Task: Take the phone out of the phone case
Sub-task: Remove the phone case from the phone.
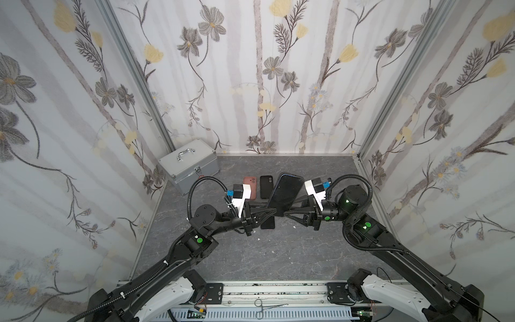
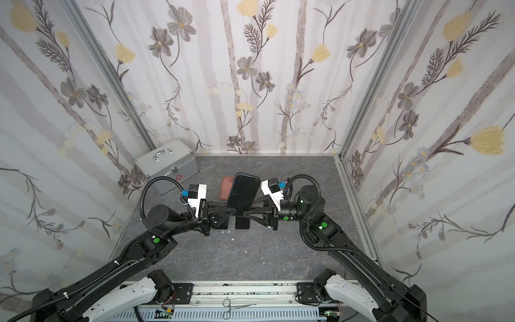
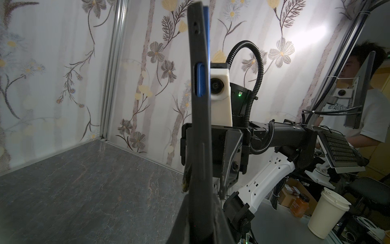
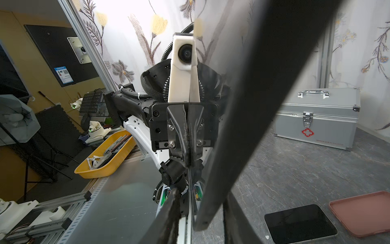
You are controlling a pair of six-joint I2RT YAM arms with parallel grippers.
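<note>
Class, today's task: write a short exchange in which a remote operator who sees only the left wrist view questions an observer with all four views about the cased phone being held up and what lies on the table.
Operator: I only see the held phone edge-on. Which way does its screen face?
Observer: In a top view, the blue phone in its black case turns its dark glass screen toward the robot's base.
Operator: Is anything lying down there, out of my sight?
Observer: Yes, an empty pink phone case lies flat, hollow side up.
</note>
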